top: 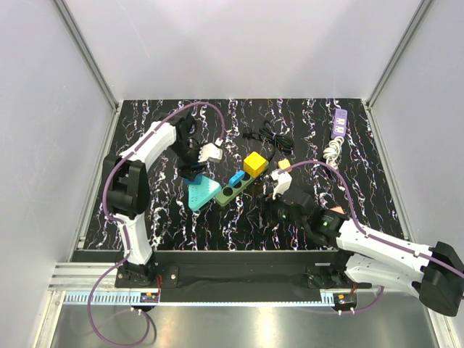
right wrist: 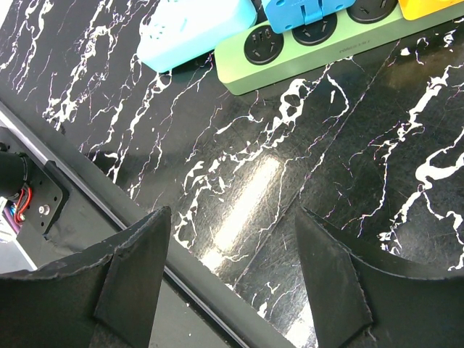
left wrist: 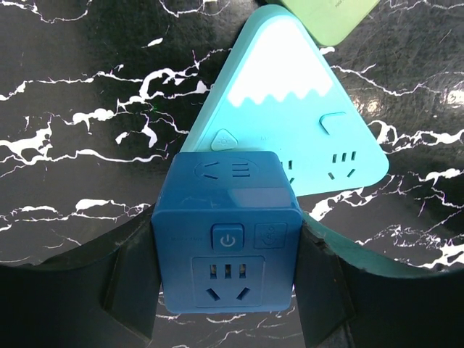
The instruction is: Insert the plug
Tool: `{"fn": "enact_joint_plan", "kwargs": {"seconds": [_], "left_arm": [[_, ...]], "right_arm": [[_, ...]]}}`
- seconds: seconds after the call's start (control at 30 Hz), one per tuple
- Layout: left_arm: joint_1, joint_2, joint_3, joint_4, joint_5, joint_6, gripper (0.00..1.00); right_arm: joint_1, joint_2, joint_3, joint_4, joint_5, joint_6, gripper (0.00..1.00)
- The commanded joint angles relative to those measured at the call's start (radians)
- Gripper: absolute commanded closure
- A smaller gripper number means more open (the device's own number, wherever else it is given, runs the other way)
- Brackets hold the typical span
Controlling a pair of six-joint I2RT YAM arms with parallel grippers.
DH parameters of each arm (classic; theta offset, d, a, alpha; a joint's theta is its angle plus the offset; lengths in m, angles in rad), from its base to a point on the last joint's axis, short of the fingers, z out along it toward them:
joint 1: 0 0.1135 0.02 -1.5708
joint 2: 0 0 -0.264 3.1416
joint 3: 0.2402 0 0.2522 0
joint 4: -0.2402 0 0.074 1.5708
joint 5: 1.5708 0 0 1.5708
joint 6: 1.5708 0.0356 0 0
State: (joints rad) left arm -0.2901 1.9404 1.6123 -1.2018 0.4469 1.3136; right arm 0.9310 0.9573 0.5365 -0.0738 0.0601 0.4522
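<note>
Presently | room: bare table (right wrist: 406, 145) is seen under the right gripper (right wrist: 232, 268), near the front edge, green strip (right wrist: 319, 58) beyond | left gripper (left wrist: 228, 290) is clamped on the blue cube plug (left wrist: 226, 239), over a corner of the teal triangular socket block (left wrist: 290, 109) | right jaws are spread apart, empty | right arm is stretched low, leftward

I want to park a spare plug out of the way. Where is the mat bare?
Bare: the near mat in front of the teal triangular socket and green power strip; also the back between black cable and purple strip. Crowded: the centre, around the yellow cube.
</note>
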Motion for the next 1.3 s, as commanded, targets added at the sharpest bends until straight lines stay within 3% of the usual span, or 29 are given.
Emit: {"fn": "enact_joint_plan", "kwargs": {"seconds": [0.0, 0.37, 0.77, 0.93, 1.13, 1.23, 1.27], "left_arm": [[0.006, 0.032, -0.08, -0.012, 0.081, 0.015, 1.0], [0.055, 0.008, -0.245, 0.107, 0.108, 0.016, 1.0], [0.084, -0.194, -0.201, 0.201, 0.151, -0.059, 1.0], [0.092, -0.326, -0.158, 0.321, 0.179, -0.353, 1.0], [0.085, -0.492, -0.126, 0.499, 0.383, -0.753, 1.0], [0.046, -0.564, -0.132, 0.58, 0.447, -0.945, 1.0], [0.036, -0.61, -0.164, 0.684, 0.45, -1.03, 1.0]], "right_arm": [[0.005, 0.004, 0.039, 0.045, 0.0, 0.005, 0.25], [0.005, 0.015, 0.048, 0.055, -0.008, 0.013, 0.25], [0.005, 0.038, 0.106, 0.005, 0.041, 0.008, 0.26], [0.005, 0.021, 0.166, -0.008, 0.04, -0.049, 0.23], [0.005, -0.022, 0.21, 0.003, 0.035, -0.116, 0.11], [0.005, -0.041, 0.2, 0.063, 0.11, -0.274, 0.04], [0.005, -0.048, 0.203, 0.116, 0.171, -0.376, 0.03]]}}
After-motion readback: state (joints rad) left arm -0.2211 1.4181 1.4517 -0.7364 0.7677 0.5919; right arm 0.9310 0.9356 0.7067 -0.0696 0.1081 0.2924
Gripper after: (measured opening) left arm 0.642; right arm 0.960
